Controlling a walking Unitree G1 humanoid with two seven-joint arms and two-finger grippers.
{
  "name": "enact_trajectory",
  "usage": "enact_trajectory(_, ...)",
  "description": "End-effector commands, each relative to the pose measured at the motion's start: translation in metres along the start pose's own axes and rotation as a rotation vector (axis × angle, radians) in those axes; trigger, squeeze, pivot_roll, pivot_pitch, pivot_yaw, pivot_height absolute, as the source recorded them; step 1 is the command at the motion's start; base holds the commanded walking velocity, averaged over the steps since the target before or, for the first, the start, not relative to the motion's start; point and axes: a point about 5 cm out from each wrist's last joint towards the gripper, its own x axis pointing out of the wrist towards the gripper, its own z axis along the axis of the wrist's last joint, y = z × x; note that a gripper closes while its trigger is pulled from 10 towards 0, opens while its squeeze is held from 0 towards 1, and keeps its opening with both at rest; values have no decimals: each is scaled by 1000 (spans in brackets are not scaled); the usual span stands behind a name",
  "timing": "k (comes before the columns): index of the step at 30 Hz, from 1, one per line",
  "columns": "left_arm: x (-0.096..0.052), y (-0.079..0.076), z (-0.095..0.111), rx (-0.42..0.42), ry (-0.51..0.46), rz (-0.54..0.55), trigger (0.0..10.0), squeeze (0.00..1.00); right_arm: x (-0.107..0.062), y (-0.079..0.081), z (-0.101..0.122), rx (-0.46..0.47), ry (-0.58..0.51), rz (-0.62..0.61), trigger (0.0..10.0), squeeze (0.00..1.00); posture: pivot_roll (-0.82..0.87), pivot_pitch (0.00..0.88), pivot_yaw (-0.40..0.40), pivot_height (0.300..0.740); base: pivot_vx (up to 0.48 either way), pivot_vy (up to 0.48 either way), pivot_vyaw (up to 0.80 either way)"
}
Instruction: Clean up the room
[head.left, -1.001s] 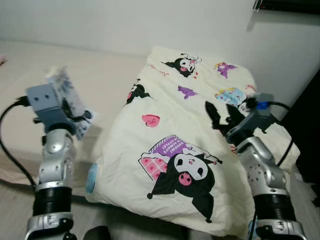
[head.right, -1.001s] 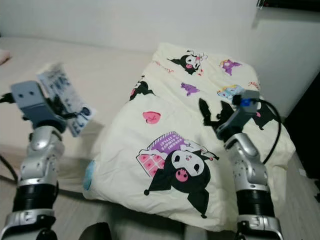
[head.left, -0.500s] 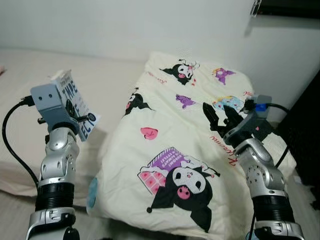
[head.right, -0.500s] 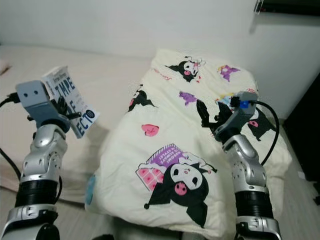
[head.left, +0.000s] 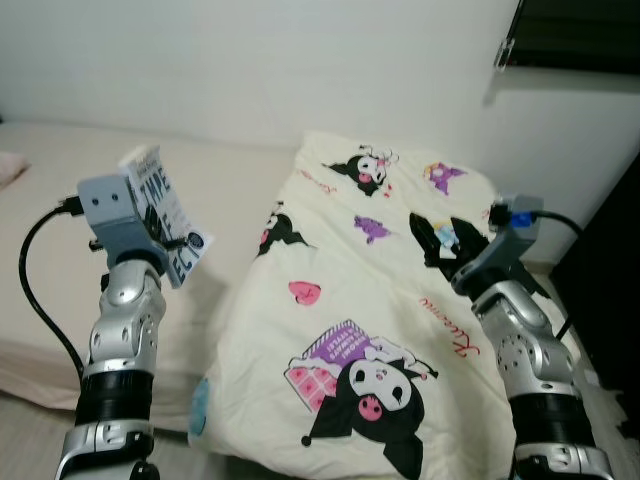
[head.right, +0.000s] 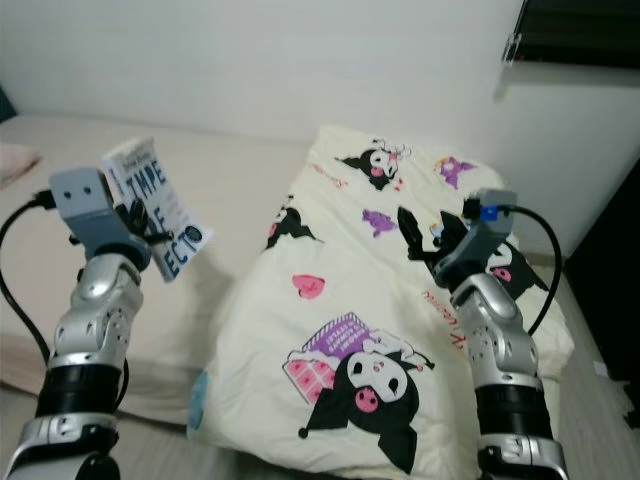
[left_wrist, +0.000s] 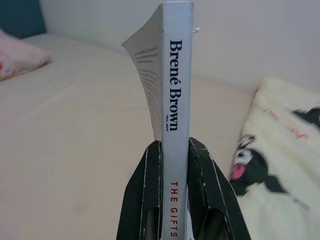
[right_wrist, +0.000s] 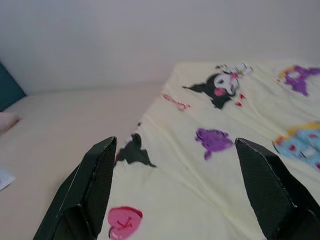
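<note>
A white paperback book (head.left: 168, 217) with dark blue lettering is held up in the air over the left side of the bed. My left gripper (left_wrist: 174, 187) is shut on the book (left_wrist: 175, 100), its fingers clamped on either side of the spine. A cream quilt (head.left: 370, 300) printed with black cartoon characters lies folded over the right half of the bed. My right gripper (head.left: 440, 236) hovers over the quilt's far right part, open and holding nothing, its two black fingers (right_wrist: 95, 185) spread wide above the quilt (right_wrist: 210, 150).
The beige mattress (head.left: 60, 260) stretches to the left, with a pink pillow (head.left: 10, 168) at its far left edge. A white wall runs behind the bed. Dark furniture (head.left: 615, 270) stands at the right, and a dark window frame (head.left: 580, 35) sits high on the right.
The camera has tilted up and the view has shifted. My left gripper has raised the book a little higher and steadier. My right gripper stays open over the quilt.
</note>
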Motion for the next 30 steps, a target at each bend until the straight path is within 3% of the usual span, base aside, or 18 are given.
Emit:
enact_trajectory(1,-4,4,-15,33,29,-11,10000,0,-11,-21,-12,-15,51,-86,10000,0,-42,0,-5,676,0,0,0)
enact_trajectory(7,-13,11,-45,92,111,-18,10000,0,-20,-31,-21,-25,88,-131,10000,0,-53,0,-3,691,0,0,0)
enact_trajectory(9,-21,20,-67,134,167,-11,10000,0,-23,-33,-26,-22,100,-141,10000,0,-55,0,-2,701,0,0,0)
enact_trajectory(12,-26,25,-78,144,197,-2,10000,0,-25,-35,-30,-21,109,-147,10000,0,-55,0,-7,705,0,0,0)
enact_trajectory(13,-32,30,-91,160,244,9,10000,0,-27,-37,-35,-22,126,-157,10000,0,-58,0,-11,710,0,0,0)
enact_trajectory(15,-32,30,-91,160,244,9,10000,0,-27,-37,-35,-22,126,-157,10000,0,-58,0,-11,710,0,0,0)
enact_trajectory(16,-38,36,-105,174,295,17,10000,0,-29,-40,-41,-15,146,-169,10000,0,-58,0,-12,715,0,0,0)
enact_trajectory(17,-38,36,-105,174,295,17,10000,0,-29,-40,-41,-15,146,-169,10000,0,-58,0,-12,715,0,0,0)
enact_trajectory(20,-62,54,-140,211,437,49,10000,0,-39,-49,-65,-11,234,-202,10000,0,-65,0,-20,730,0,0,0)
enact_trajectory(25,-82,67,-165,237,548,82,10000,0,-52,-58,-90,-1,329,-241,10000,0,-74,0,-24,740,0,0,0)
enact_trajectory(27,-105,75,-187,261,667,103,10000,0,-81,-69,-129,6,503,-321,10000,0,-78,0,-24,740,0,0,0)
enact_trajectory(30,-110,76,-191,274,689,106,10000,0,-89,-70,-138,1,545,-337,10000,0,-78,0,-24,740,0,0,0)
